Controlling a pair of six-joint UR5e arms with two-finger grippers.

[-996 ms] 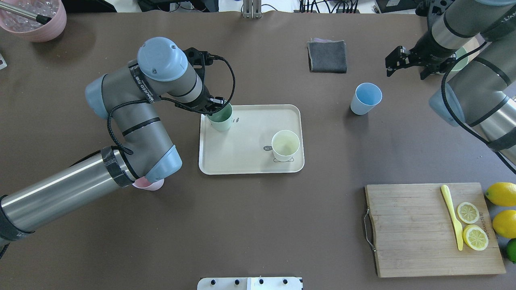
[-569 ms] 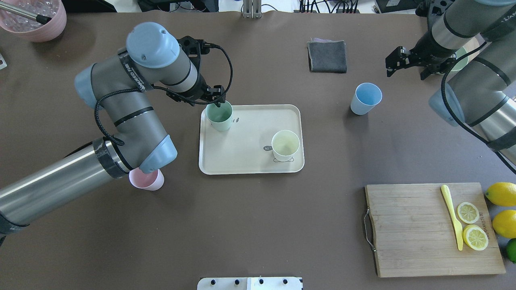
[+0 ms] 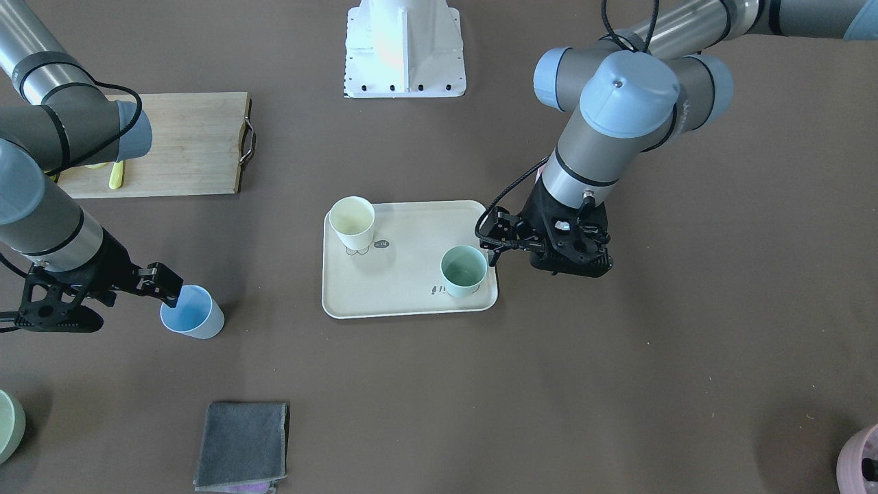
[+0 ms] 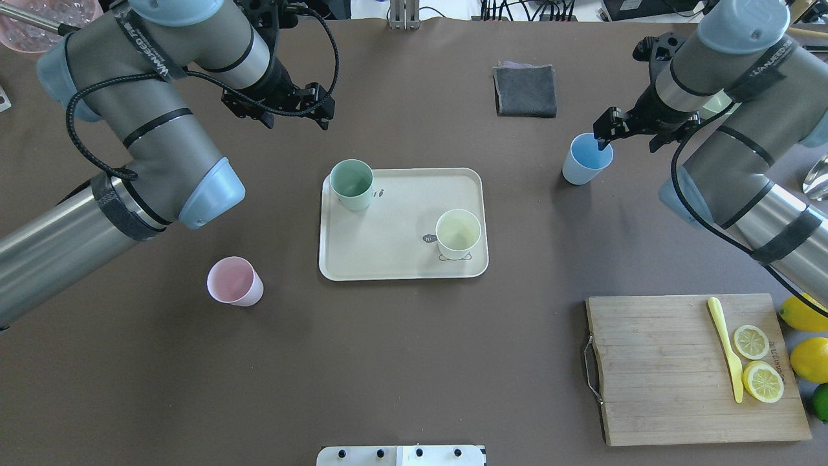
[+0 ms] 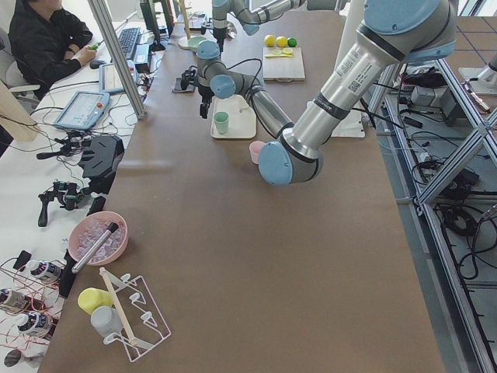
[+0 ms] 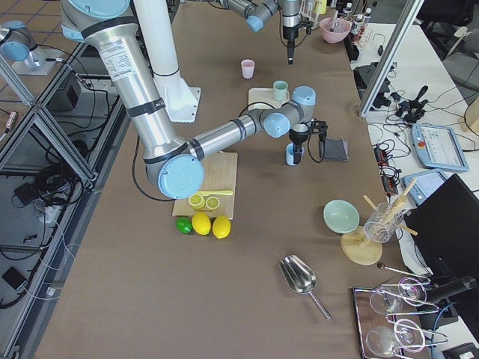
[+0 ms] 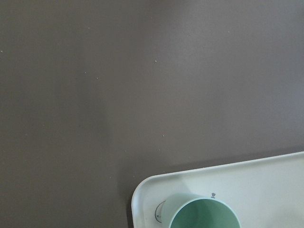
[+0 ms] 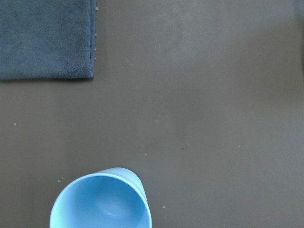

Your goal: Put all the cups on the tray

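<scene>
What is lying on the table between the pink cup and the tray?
Nothing. In the overhead view, the stretch of brown table between the pink cup and the tray is bare.

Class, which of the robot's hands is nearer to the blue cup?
Right. The right hand is at the blue cup's rim; the left hand hangs far off, on the tray's other side.

The cream tray [image 4: 394,220] bears small dark cartoon marks. The mint green cup [image 4: 351,184], pale yellow cup [image 4: 458,233], light blue cup [image 4: 587,158] and pink cup [image 4: 235,281] are plain. The table [image 4: 414,362] is brown, the cloth [image 4: 525,90] dark grey.
</scene>
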